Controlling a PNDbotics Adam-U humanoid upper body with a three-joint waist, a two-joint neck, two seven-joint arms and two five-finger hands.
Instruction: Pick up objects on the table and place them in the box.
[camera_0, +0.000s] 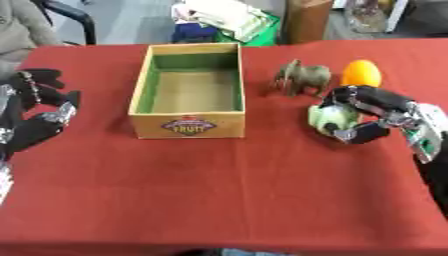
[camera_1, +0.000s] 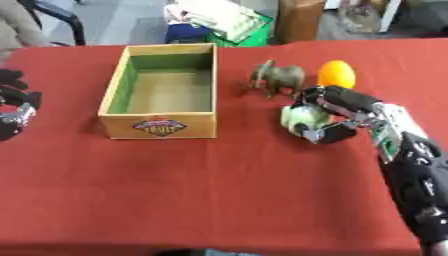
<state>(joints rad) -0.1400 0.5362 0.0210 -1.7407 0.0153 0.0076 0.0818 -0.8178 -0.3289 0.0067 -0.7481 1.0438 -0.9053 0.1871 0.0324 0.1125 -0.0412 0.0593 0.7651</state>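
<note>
An open wooden box (camera_0: 186, 124) with a green inside and a fruit label stands on the red table, left of centre. Nothing lies in it. To its right stand a small brown elephant figure (camera_0: 303, 76) and an orange round thing (camera_0: 360, 73). In front of them my right hand (camera_0: 372, 112) has its fingers and thumb curled round a pale green roundish thing (camera_0: 332, 118) that sits on the cloth. My left hand (camera_0: 39, 107) is held above the table at the left edge, fingers relaxed, holding nothing.
The red cloth (camera_0: 227, 190) covers the whole table, with bare room in front of the box. Beyond the far edge stand a green crate of clutter (camera_0: 229, 22), a brown carton (camera_0: 308, 20) and a chair (camera_0: 70, 15).
</note>
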